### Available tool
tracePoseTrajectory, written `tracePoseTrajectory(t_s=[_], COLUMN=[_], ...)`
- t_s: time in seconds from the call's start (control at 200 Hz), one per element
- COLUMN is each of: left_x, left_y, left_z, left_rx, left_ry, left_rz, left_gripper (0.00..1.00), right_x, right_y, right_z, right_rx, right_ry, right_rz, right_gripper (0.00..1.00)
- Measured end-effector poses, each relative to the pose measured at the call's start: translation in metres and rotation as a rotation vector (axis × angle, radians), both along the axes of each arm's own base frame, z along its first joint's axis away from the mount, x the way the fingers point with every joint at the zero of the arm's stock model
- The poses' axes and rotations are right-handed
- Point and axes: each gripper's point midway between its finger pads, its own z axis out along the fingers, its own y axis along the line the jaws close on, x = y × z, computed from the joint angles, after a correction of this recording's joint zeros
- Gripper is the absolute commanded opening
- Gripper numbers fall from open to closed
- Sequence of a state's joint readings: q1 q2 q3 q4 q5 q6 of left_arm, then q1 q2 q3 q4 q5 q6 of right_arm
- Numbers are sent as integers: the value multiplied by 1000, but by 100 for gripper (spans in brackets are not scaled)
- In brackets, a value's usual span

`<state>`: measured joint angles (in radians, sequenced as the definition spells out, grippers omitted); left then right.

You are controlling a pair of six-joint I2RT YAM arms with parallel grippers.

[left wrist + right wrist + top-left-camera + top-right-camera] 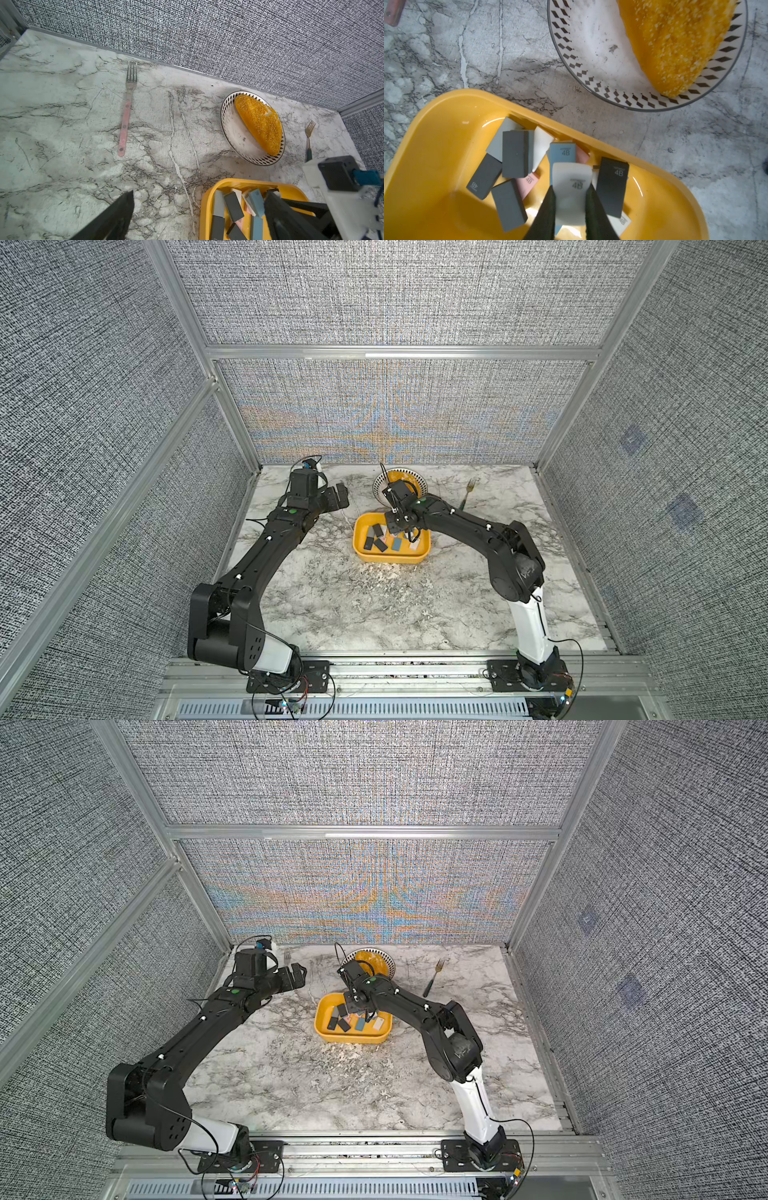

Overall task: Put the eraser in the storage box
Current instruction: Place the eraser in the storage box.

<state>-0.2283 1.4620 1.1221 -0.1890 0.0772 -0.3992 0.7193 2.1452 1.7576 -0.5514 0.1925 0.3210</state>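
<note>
The storage box (390, 560) (353, 1039) is a shallow yellow tub in the middle of the marble table. Several grey, black, blue, pink and white erasers (515, 153) lie in it. My right gripper (570, 191) (397, 526) hangs over the box's far side. It is shut on a white eraser (572, 176) marked 4B, held above the ones lying inside. My left gripper (340, 495) (297, 973) is open and holds nothing, above the table to the left of the box. In the left wrist view the box's rim (207, 199) shows between the spread fingers (124, 205).
A patterned-rim plate (378, 487) (228, 116) with a sesame bread (259, 122) stands just behind the box. A pink-handled fork (125, 120) (286, 957) lies at the back left. A gold fork with a green handle (468, 491) (309, 133) lies right of the plate. Textured walls enclose three sides.
</note>
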Motion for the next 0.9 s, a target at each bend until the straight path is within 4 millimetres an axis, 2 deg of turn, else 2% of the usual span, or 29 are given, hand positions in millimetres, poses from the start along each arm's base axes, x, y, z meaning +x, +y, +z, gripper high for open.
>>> tracePoseTrajectory(t_s=[0.115, 0.571, 0.901], left_x=[0, 4, 5], left_y=[0, 0, -1], left_z=[-1, -5, -5], left_rx=[3, 7, 9], left_ry=[1, 10, 11], left_rz=[2, 1, -1], left_gripper=[100, 100, 100], right_x=[1, 11, 10], right_y=[2, 10, 8], right_z=[-8, -15, -17], right_rx=[1, 4, -5], right_ry=[17, 24, 34], right_rz=[11, 20, 19], right_gripper=[23, 28, 47])
